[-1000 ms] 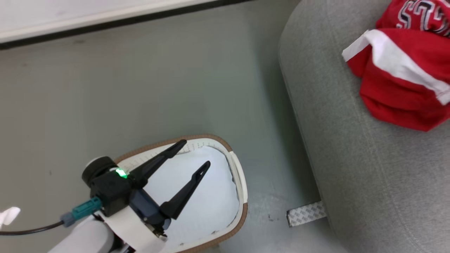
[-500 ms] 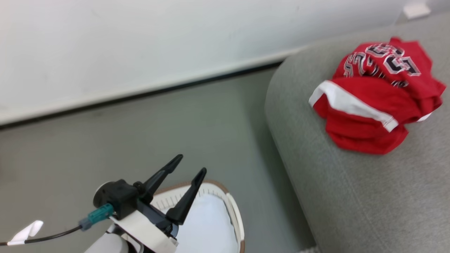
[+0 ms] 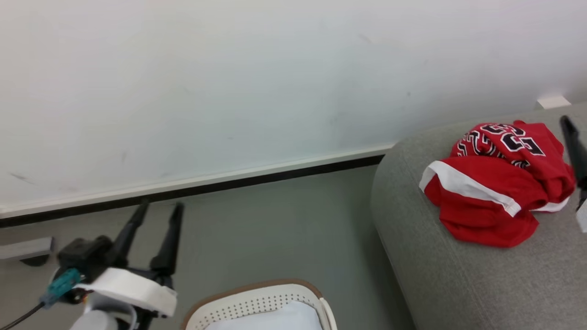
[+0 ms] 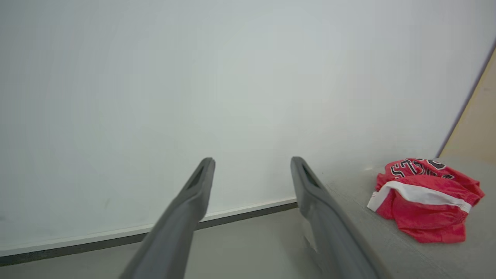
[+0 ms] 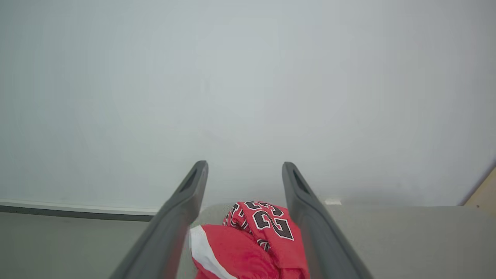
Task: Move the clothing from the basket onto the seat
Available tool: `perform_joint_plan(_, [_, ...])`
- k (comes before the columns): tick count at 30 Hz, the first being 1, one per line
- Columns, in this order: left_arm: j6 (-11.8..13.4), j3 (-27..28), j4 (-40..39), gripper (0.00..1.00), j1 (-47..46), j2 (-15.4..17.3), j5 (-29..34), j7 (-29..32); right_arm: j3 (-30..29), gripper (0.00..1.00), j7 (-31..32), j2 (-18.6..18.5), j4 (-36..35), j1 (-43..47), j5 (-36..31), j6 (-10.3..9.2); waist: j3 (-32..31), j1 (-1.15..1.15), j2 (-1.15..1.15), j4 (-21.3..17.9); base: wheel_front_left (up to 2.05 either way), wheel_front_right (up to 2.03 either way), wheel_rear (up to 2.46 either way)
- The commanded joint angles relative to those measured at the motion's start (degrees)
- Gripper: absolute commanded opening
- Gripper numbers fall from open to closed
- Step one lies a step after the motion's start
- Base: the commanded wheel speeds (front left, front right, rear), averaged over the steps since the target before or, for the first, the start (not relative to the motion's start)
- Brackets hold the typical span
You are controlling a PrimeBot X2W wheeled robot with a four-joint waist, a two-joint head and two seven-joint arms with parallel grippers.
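From the head camera, a plain white wall meets a grey-green floor along a dark baseboard. The light-grey sofa fills the lower right, and the red jersey lies crumpled on it, numerals up and a white trim band across the front. The basket stands on the floor beside the sofa, at the bottom edge, with a pale cloth inside. The left gripper hangs over the floor left of the basket, its fingers apart and empty. One finger of the right gripper rises at the right edge, just beside the jersey.

The left wrist camera adds a tan panel at the far right, behind the sofa. The left gripper's fingers stand well apart with only wall and baseboard between them; the jersey sits on the sofa to their right.

The right wrist camera looks straight at the wall. Its fingers are spread wide, holding nothing. The jersey lies on the sofa between and beyond them, showing the numerals 23. Whether either finger touches the cloth cannot be told.
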Motion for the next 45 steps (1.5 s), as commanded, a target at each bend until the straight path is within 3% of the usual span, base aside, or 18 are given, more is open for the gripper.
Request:
perform_joint_plan(1, [0.44,1.99,0.74,1.0,1.67,-0.13,0.78,-0.01,-0.52,1.0,-2.16,1.5,-1.33,2.46,0.31,-0.14,-1.05,0.02,0.0,1.22,0.0,0.0,0.0])
perform_joint_plan(8, [-0.3,9.1,2.05,1.0,5.79,-2.86,2.18,-0.01,0.2,1.0,-8.89,10.5,-7.93,12.29,-1.2,-0.14,-1.06,0.02,0.0,2.31,0.0,0.0,0.0])
perform_joint_plan(12, [-1.65,12.46,1.82,1.0,7.84,-5.46,5.55,-0.01,-0.4,1.0,-14.73,16.3,-9.79,18.42,-5.8,-0.14,-0.76,0.02,0.0,2.97,0.0,0.0,0.0])
perform_joint_plan(19, [-5.02,17.29,2.38,1.0,11.13,-10.18,10.33,-0.01,2.24,1.0,-26.26,23.1,-6.09,25.69,-10.15,-0.14,-0.03,0.02,0.0,3.56,0.0,0.0,0.0])
perform_joint_plan(23, [-5.94,18.67,3.51,1.0,12.58,-11.76,14.06,-0.01,4.08,1.0,-31.25,23.91,-1.41,27.03,-9.88,-0.14,0.14,0.02,0.0,3.6,0.0,0.0,0.0])
perform_joint_plan(29, [-6.43,20.03,5.59,1.0,13.46,-13.93,16.41,-0.01,4.96,1.0,-32.85,24.49,4.3,26.15,-9.06,-0.14,0.1,0.02,0.0,3.53,0.0,0.0,0.0])
perform_joint_plan(45, [-6.47,18.23,5.12,1.0,11.99,-13.52,16.16,-0.01,5.82,1.0,-32.91,24.79,5.11,24.31,-7.84,-0.14,-0.08,0.02,0.0,3.51,0.0,0.0,0.0])
